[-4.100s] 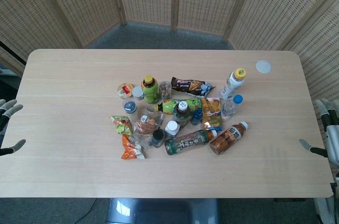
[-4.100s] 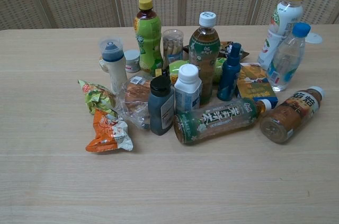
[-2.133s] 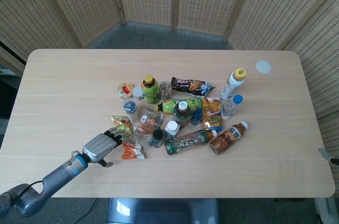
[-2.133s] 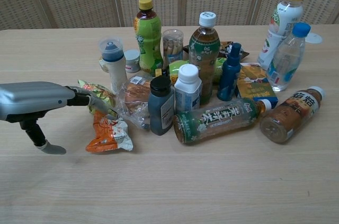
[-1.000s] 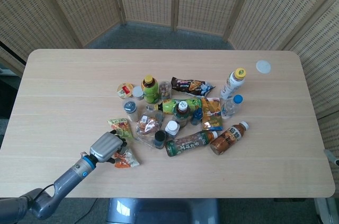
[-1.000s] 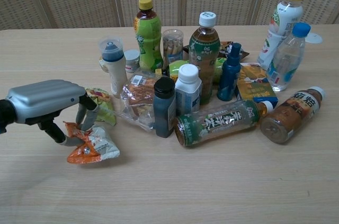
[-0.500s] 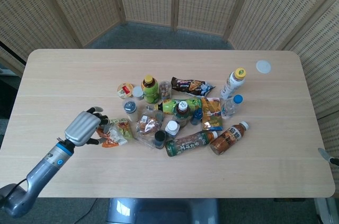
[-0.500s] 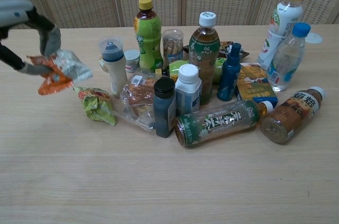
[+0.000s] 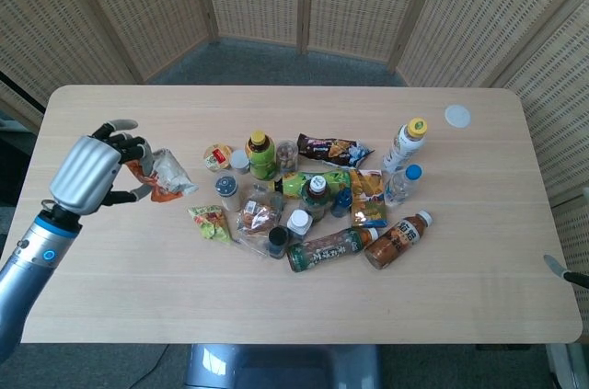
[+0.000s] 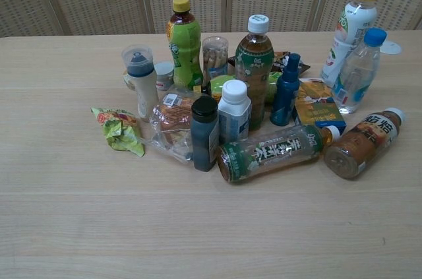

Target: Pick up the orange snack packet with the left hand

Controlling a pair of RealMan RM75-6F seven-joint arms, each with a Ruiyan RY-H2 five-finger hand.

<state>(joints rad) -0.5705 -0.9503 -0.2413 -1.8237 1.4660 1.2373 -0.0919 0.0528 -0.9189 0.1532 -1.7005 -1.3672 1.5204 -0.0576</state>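
Note:
In the head view my left hand (image 9: 92, 173) is raised above the left part of the table and grips the orange snack packet (image 9: 162, 176), which sticks out to the right of the fingers. Hand and packet are out of the chest view. Of my right hand only a fingertip (image 9: 555, 267) shows at the right edge of the head view, off the table; its pose cannot be read.
A cluster of bottles and snacks fills the table's middle: a green snack bag (image 9: 211, 222) (image 10: 119, 130), a lying tea bottle (image 9: 329, 245) (image 10: 273, 150), a brown bottle (image 9: 398, 238), a green bottle (image 9: 260, 154). A white lid (image 9: 456, 116) lies far right.
My left hand has lifted the orange packet off the table, carrying it up and to the left, out of the chest view. The green snack bag stays on the table.

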